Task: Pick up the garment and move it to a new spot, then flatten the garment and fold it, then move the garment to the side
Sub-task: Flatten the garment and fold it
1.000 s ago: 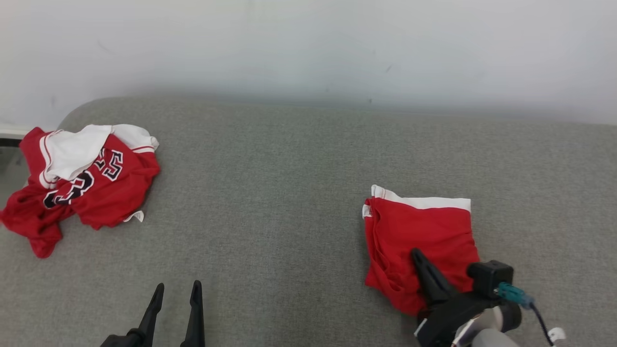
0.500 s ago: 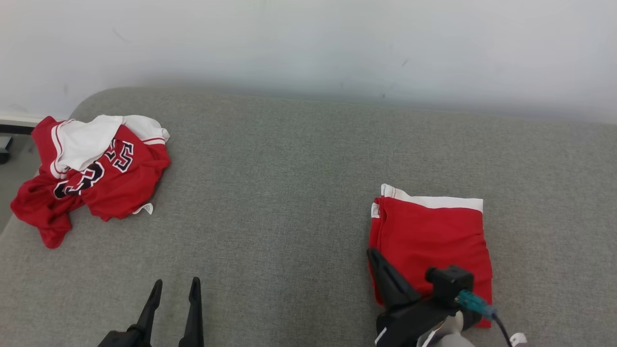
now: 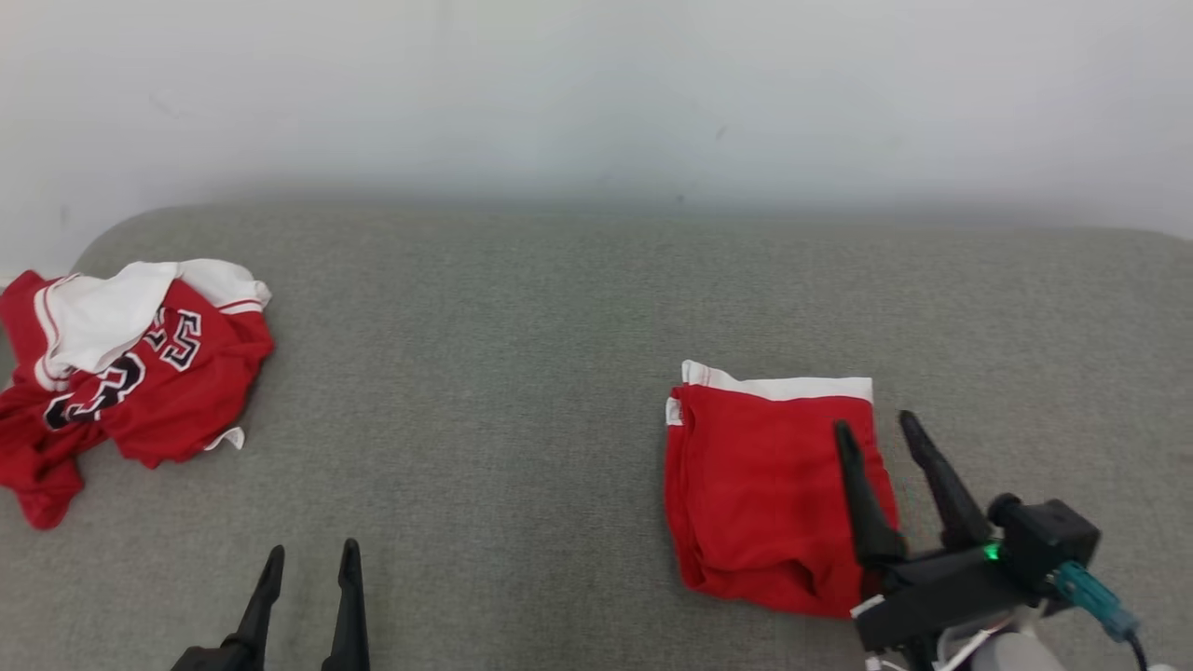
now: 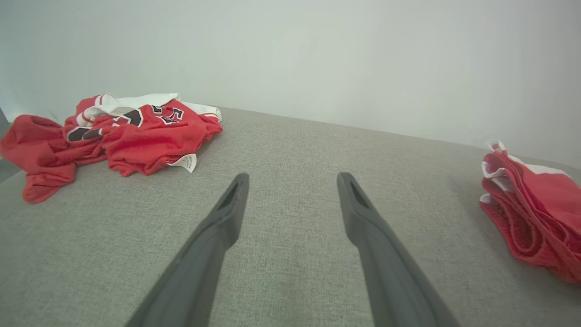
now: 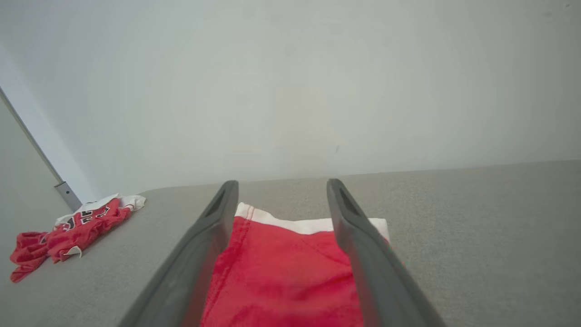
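The folded red garment (image 3: 760,494) with a white band along its far edge lies flat on the grey cushion, right of centre. My right gripper (image 3: 874,422) is open over the garment's right edge, fingers pointing away from me and holding nothing. In the right wrist view the red cloth (image 5: 281,272) lies beneath and between the open right gripper (image 5: 281,184). My left gripper (image 3: 312,548) is open and empty at the lower left, well apart from the garment. The left wrist view has the left gripper (image 4: 293,175) above bare cushion and the garment's layered edge (image 4: 535,218) at far right.
A crumpled red and white jersey (image 3: 121,373) with dark numbers lies at the cushion's far left edge; the jersey (image 4: 122,131) also shows at the left wrist view's upper left. The grey cushion (image 3: 522,391) runs back to a pale wall.
The head camera has shifted. Relative to the folded garment, my right gripper has swung from its near left corner to its right edge, both fingers now showing apart. The left gripper has kept still.
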Controlling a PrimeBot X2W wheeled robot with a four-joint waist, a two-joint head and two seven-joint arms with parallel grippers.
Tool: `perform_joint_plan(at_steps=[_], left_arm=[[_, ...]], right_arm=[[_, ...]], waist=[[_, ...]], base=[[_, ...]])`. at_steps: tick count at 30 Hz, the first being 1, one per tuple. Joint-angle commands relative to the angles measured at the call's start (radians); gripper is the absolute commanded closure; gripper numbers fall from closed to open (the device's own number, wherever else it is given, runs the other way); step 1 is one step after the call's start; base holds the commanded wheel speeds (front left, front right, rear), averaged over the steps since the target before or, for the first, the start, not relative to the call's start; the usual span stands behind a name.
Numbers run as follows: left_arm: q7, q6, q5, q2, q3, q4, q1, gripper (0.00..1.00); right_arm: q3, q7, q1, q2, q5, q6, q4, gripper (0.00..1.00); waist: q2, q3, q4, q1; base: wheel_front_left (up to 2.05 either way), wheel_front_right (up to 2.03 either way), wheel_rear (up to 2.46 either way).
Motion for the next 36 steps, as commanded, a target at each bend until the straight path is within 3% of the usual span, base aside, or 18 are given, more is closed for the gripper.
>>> perform_joint_plan(at_steps=[1,7,17,36], left_arm=[[-0.003,0.005,0.009,-0.001,0.006,-0.003,0.010,0.00],[-0.003,0.021,0.054,-0.001,0.034,-0.015,0.019,0.00],[-0.003,0.022,0.147,0.000,0.052,-0.027,0.036,0.00],[-0.003,0.021,0.156,-0.001,0.053,-0.023,0.078,0.00]], right_arm=[[-0.013,-0.001,0.022,-0.006,-0.008,-0.002,-0.010,0.00],[-0.110,-0.001,0.094,-0.017,-0.047,-0.002,-0.085,0.00],[-0.220,-0.001,0.198,0.019,-0.083,-0.002,-0.134,0.00],[-0.181,-0.001,0.280,0.051,-0.178,-0.002,-0.111,0.00]], waist=[[0.0000,-0.007,-0.020,0.0000],[0.0000,-0.019,-0.062,0.0000],[0.0000,-0.032,-0.099,0.0000],[0.0000,-0.047,-0.078,0.0000]], base=[[0.00,0.00,0.00],[0.00,0.00,0.00],[0.00,0.00,0.00],[0.00,0.00,0.00]])
